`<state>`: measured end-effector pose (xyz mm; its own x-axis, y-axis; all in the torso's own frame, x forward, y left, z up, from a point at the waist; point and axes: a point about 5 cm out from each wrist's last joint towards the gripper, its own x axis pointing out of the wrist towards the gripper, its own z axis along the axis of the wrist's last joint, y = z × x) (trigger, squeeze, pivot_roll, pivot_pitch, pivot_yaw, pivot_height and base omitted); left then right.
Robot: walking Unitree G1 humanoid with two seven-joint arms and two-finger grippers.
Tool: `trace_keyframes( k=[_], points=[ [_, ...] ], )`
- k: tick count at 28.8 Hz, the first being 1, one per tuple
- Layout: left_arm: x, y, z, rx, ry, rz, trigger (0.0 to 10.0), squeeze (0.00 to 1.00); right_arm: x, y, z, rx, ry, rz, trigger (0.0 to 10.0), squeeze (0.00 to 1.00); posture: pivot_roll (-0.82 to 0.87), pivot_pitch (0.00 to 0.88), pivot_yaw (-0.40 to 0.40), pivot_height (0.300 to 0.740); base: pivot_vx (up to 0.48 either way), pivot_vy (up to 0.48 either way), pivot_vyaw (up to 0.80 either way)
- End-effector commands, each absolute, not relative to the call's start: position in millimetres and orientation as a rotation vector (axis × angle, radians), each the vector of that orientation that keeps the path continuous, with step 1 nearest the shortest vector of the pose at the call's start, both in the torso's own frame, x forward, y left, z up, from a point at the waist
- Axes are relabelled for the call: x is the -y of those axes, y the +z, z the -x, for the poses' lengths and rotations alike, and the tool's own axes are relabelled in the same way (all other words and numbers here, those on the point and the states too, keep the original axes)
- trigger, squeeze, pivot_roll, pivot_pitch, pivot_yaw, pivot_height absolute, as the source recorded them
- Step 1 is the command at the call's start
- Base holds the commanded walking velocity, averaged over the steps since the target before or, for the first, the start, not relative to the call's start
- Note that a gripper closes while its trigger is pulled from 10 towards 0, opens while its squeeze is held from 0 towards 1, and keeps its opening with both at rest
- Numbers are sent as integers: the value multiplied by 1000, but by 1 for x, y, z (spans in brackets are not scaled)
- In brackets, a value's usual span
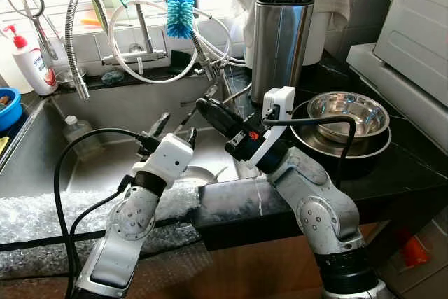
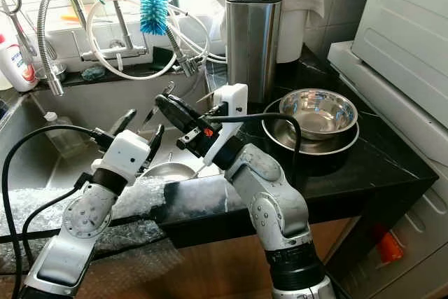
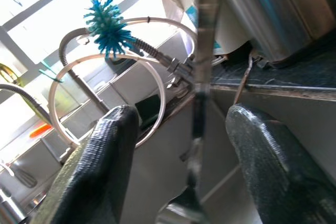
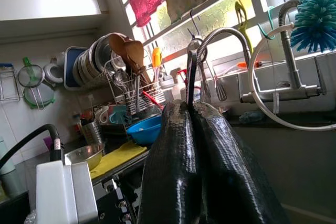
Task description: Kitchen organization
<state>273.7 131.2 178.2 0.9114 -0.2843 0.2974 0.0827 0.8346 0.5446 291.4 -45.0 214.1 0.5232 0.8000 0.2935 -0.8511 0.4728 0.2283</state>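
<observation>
Right gripper (image 1: 204,105) is clenched on a thin dark utensil handle (image 4: 190,74), held over the sink (image 1: 105,166), just off the black countertop (image 1: 392,173) edge; the right wrist view shows the handle poking up between the pressed-together fingertips (image 4: 181,145). Left gripper (image 1: 173,125) is released, fingers spread, over the sink basin beside the right one; the left wrist view shows both pads (image 3: 113,145) well apart with a thin metal rod (image 3: 202,51) blurred in the gap, not touched. Head views show one steel knife block (image 1: 281,40) on the countertop behind the right arm, two nested steel bowls (image 1: 348,113) next to it, one soap bottle (image 1: 31,61) on the ledge left of the sink. One blue bottle brush (image 1: 178,15) hangs above the sink faucets (image 1: 143,22); two flexible spouts counted, plus a white hose loop (image 1: 150,75). Right wrist view shows a dish rack (image 4: 118,85) with plates and a blue bowl (image 4: 147,129) beyond the sink. Bubble wrap (image 1: 42,218) lies on the sink's near edge.
</observation>
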Motion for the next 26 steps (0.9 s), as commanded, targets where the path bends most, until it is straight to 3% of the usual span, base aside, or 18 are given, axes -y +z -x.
trace_keyframes(
  k=[1,5,6,9,10,11,12,15,16,26],
  points=[
    [-134,178,-276,362,-181,-557,10000,1000,42,214,-290,156,1024,-353,10000,0,-20,0,64,740,0,0,0],
    [-133,178,-276,359,-182,-555,10000,1000,42,213,-290,156,1023,-347,10000,0,-21,0,65,740,0,0,0],
    [-132,176,-277,351,-189,-559,10000,0,42,213,-290,157,1023,-348,10000,0,-22,0,66,740,0,0,0],
    [-131,174,-277,336,-192,-558,10000,0,42,213,-290,157,1024,-347,10000,0,-22,0,65,740,0,0,0],
    [-131,174,-277,332,-196,-554,7686,0,42,213,-290,157,1023,-344,10000,0,-23,0,65,740,0,0,0],
    [-131,174,-277,332,-196,-554,7686,0,42,213,-290,157,1023,-344,10000,0,-23,0,65,740,0,0,0],
    [-131,173,-277,331,-197,-552,3961,0,42,213,-290,157,1023,-341,10000,0,-23,0,65,740,0,0,0],
    [-131,173,-277,330,-196,-551,3961,0,42,213,-290,158,1023,-339,10000,0,-23,0,65,740,0,0,0],
    [-131,174,-277,331,-194,-549,0,0,42,213,-290,159,1023,-339,10000,0,-20,0,64,740,0,0,0],
    [-132,175,-277,337,-194,-538,0,0,42,212,-291,158,1017,-322,10000,0,-22,0,64,740,0,0,0]
  ],
)
